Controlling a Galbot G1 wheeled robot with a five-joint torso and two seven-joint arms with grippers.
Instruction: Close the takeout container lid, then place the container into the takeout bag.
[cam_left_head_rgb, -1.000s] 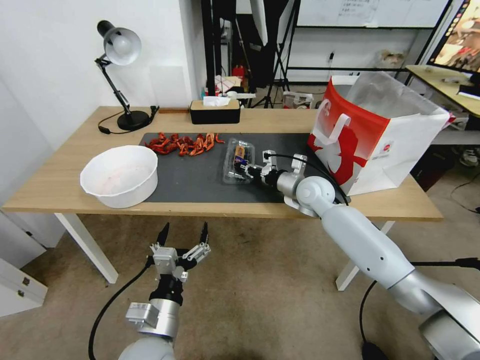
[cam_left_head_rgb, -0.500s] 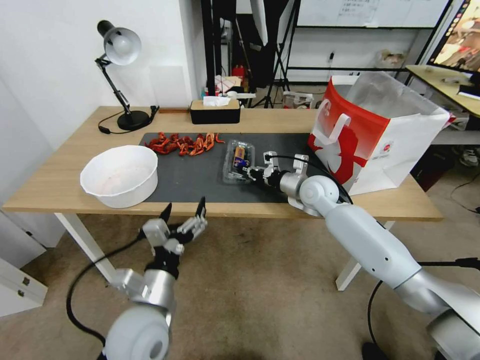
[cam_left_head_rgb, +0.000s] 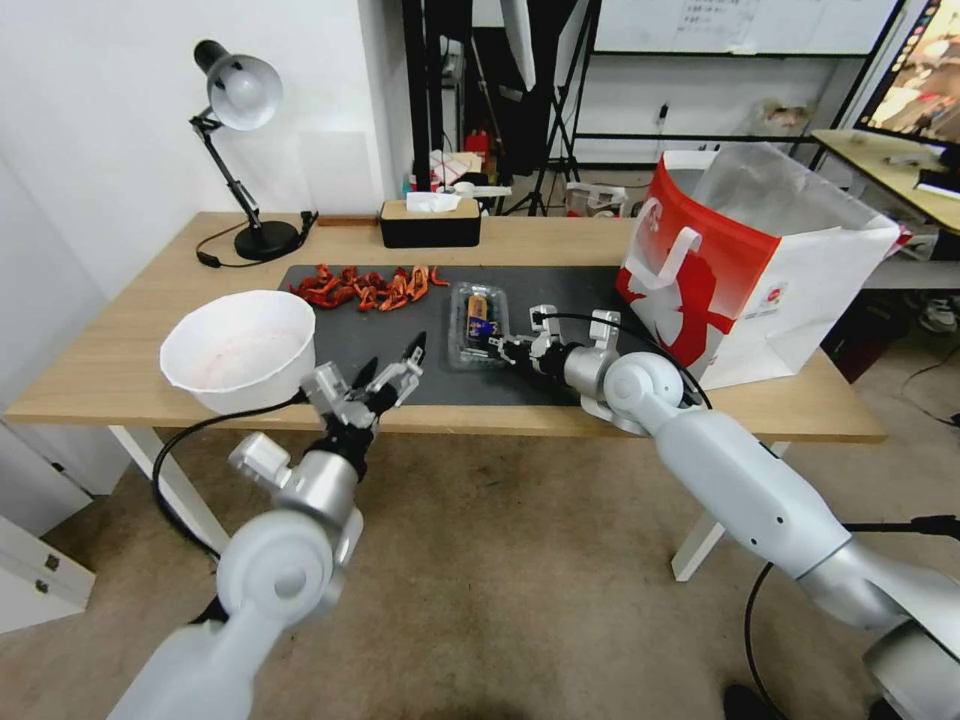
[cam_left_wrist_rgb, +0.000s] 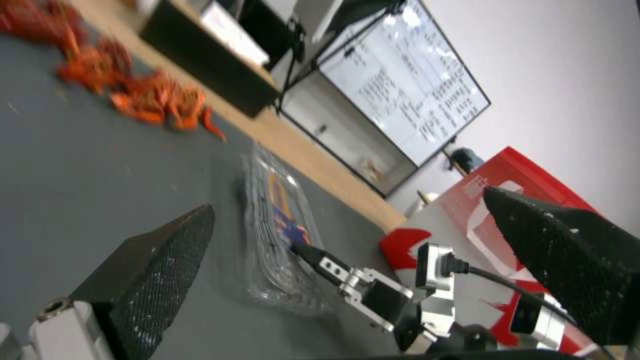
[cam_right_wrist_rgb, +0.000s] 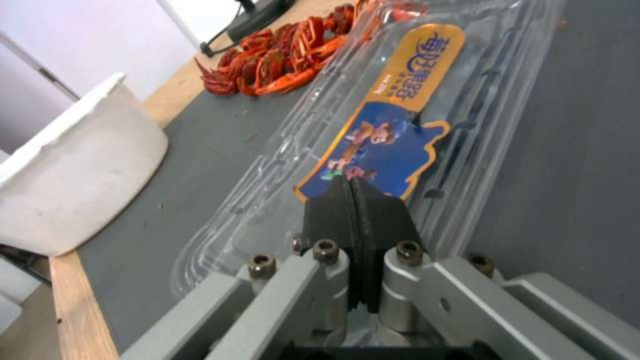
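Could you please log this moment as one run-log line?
right gripper: shut, on takeout container lid | left gripper: open, at table edge | takeout bag: upright

Wooden table (cam_left_head_rgb: 560, 238) under dark mat (cam_left_head_rgb: 400, 345)

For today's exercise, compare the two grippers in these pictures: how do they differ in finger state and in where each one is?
1. The left gripper has its fingers spread open; the right gripper has its pads pressed together.
2. The left gripper hangs at the table's near edge, touching nothing; the right gripper rests at the takeout container on the dark mat.

Both point toward the container.
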